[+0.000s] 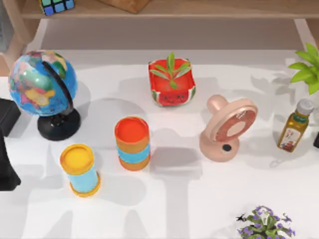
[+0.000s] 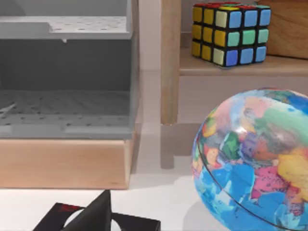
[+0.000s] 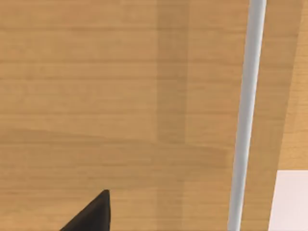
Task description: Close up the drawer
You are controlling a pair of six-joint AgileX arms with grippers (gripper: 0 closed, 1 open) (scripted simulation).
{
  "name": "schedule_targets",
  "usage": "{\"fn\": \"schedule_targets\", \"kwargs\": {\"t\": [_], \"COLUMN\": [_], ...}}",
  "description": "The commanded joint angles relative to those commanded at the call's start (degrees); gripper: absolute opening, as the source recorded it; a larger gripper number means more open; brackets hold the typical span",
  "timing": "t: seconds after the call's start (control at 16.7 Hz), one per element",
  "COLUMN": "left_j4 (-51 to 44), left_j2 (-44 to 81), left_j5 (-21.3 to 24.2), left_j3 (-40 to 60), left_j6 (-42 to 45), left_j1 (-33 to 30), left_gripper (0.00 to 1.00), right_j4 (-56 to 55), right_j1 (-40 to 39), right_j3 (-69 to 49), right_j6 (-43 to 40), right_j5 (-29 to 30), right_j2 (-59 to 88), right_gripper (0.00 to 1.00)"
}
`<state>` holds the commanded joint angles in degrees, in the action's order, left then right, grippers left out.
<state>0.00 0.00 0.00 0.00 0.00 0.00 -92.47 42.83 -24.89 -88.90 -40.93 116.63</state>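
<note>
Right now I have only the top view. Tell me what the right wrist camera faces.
Observer: A wooden panel close up, with a pale metal bar running along it. The right gripper sits just short of the wood.
Operator: Now give me the left wrist camera.
Observer: A grey perforated compartment on a wooden base, beside a shelf post. The Rubik's cube is on the shelf and the globe is nearer.
Operator: Say whether that compartment is the drawer.
Observer: I cannot tell. The left gripper points toward it, apart from it.
</note>
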Motion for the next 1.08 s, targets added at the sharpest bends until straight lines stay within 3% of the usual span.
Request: {"fn": "schedule_targets", "kwargs": {"t": [0.66, 1.08], "left_j4": [0.0, 0.0], "left_j2": [0.0, 0.0], "left_j5": [0.0, 0.0], "left_j3": [0.0, 0.0], "left_j6": [0.0, 0.0], "left_j1": [0.0, 0.0], "left_gripper": [1.0, 1.0], "right_j4": [3.15, 3.15], "right_j1": [-3.36, -3.36], "right_j3": [-4.5, -4.5], "right_j6": [-0.07, -0.07], "right_j5": [3.38, 3.38], "right_j2": [1.44, 1.44], "right_gripper": [1.0, 0.47]}}
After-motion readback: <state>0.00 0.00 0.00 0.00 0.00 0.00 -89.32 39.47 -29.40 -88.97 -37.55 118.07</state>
